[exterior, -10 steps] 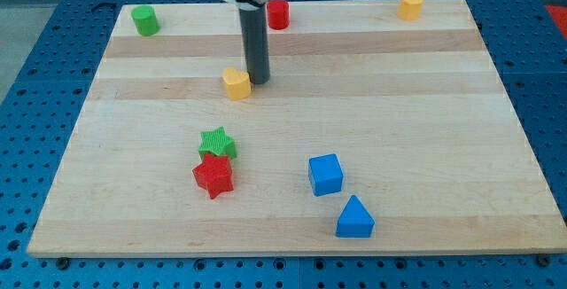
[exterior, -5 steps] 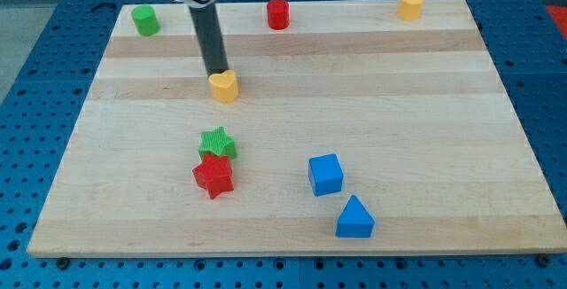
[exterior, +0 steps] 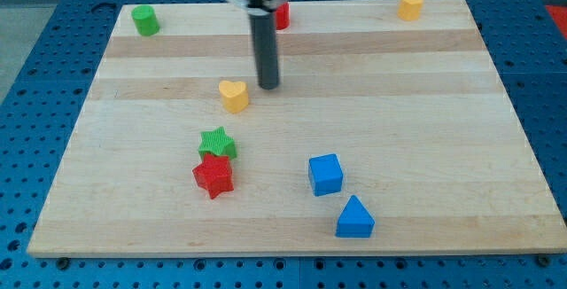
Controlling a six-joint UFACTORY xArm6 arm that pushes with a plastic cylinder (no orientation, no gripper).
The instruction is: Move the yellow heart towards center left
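1. The rod comes down from the view's top edge, and my tip (exterior: 268, 86) rests on the wooden board (exterior: 425, 147). It sits a little above the board's middle.
2. The rod ends in a plain blunt point. It has no jaws, so nothing is clamped and it grips nothing.
3. The yellow heart (exterior: 234, 95) lies just beside my tip, at about eight o'clock from it. A thin strip of bare wood shows between them, so they are apart.
4. The heart sits upper-centre on the board, slightly toward the view's left. Its lobes point toward the view's top.
5. The green star (exterior: 217, 143) lies at about six o'clock from the heart, well apart from it.
6. The red star (exterior: 213, 175) sits at six o'clock from the green star. The two look to be touching.
7. The blue cube (exterior: 325, 174) lies at about three o'clock from the red star. The blue triangular block (exterior: 354, 217) is near it, at five o'clock.
8. The green cylinder (exterior: 145, 19) stands near the board's top left corner.
9. The red cylinder (exterior: 282, 14) stands at the top edge, partly hidden behind the rod.
10. Another yellow block (exterior: 410, 4) sits toward the top right corner. I cannot make out its shape.
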